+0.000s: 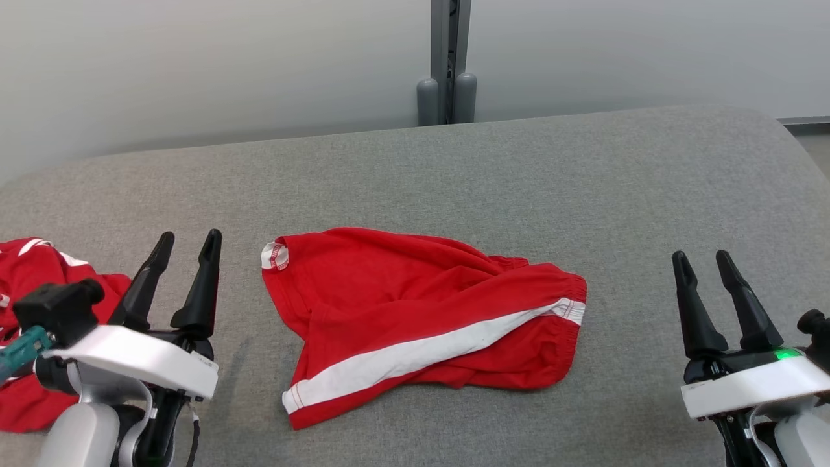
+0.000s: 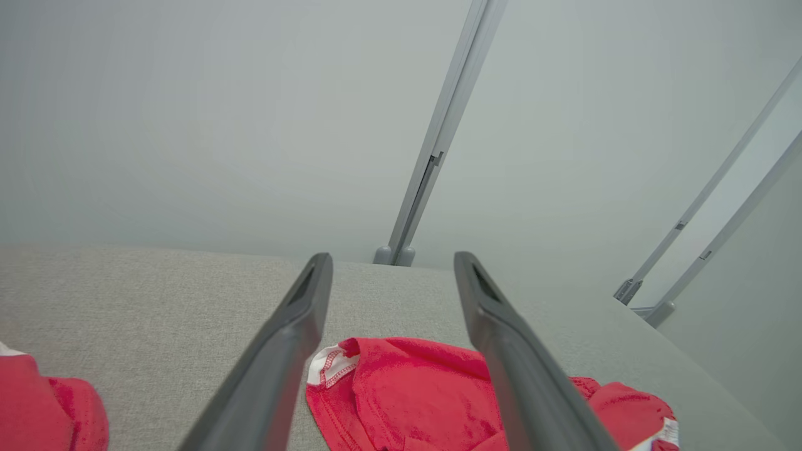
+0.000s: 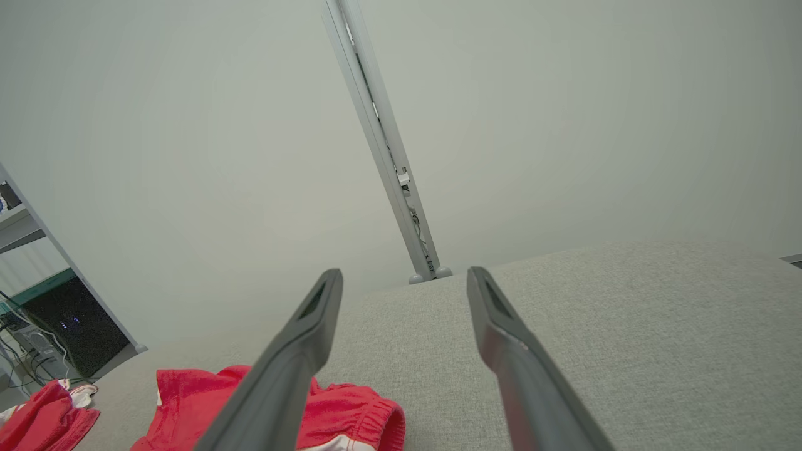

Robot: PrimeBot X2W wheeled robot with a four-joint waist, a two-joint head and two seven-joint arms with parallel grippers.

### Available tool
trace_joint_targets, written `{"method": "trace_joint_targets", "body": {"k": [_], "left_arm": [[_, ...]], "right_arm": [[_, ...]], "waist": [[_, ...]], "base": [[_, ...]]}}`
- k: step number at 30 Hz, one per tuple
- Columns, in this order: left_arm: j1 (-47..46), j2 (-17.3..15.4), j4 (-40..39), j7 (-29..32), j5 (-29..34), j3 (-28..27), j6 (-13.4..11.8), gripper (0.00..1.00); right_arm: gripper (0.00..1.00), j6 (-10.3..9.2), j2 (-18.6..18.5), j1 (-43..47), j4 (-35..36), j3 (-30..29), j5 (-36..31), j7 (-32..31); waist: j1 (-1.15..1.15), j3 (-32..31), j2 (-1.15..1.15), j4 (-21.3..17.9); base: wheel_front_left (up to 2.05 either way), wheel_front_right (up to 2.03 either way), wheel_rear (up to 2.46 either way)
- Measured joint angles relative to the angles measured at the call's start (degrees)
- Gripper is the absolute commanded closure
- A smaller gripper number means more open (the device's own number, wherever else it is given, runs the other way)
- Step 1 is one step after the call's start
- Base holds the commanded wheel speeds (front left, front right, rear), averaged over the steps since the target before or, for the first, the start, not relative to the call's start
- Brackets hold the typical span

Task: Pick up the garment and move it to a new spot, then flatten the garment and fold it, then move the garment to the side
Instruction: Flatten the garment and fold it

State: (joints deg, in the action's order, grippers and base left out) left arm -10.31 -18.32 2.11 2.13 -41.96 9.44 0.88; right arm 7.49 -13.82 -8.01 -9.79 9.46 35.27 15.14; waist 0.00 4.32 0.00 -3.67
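The red garment (image 1: 421,318) lies rumpled mid-desk (image 1: 583,175), unheld, probably placed there for flattening. The left end effector (image 1: 190,237) at its 9 o'clock and the right end effector (image 1: 701,255) at its 3 o'clock flank it, fingers apart and empty, ready to take its edges.

— How is the light?
— Bright, soft and even, with no glare. The red shorts (image 1: 421,311) cast just a thin shadow along their lower edge on the grey fabric surface (image 1: 415,168).
— And sharpness?
— The head view is crisp. In both wrist views the near fingers (image 2: 269,376) blur toward the bottom edge, and the wall posts (image 2: 432,156) lean, stretched by the wide lens.
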Motion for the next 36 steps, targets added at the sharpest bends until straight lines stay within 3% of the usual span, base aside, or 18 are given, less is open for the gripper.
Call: {"method": "trace_joint_targets", "body": {"k": [6, 15, 23, 36], "left_arm": [[3.0, 2.6, 0.4, -13.8, 8.9, -0.1, -4.1, 0.00], [6.6, 7.8, 1.1, -17.0, 18.9, -1.2, -9.0, 0.00], [10.4, 13.0, -0.5, -17.1, 25.6, -4.8, -7.9, 0.00], [11.1, 15.0, 0.1, -17.1, 29.9, -7.5, -5.7, 0.00]], "right_arm": [[0.00, 0.00, 1.4, 1.0, 4.0, -4.6, -6.7, 0.0], [0.00, 0.00, 3.4, 2.9, 4.5, -6.5, -15.3, 0.0], [0.00, 0.00, 5.9, 5.0, 2.8, -6.3, -18.9, 0.0], [0.00, 0.00, 4.7, 4.0, 2.7, -8.1, -20.7, 0.0]], "waist": [[0.00, 0.2, 0.00, 1.3], [0.00, 0.7, 0.00, 3.1], [0.00, 0.0, 0.00, 3.6], [0.00, -1.4, 0.00, 3.0]], "base": [[0.00, 0.00, 0.00], [0.00, 0.00, 0.00], [0.00, 0.00, 0.00], [0.00, 0.00, 0.00]]}}
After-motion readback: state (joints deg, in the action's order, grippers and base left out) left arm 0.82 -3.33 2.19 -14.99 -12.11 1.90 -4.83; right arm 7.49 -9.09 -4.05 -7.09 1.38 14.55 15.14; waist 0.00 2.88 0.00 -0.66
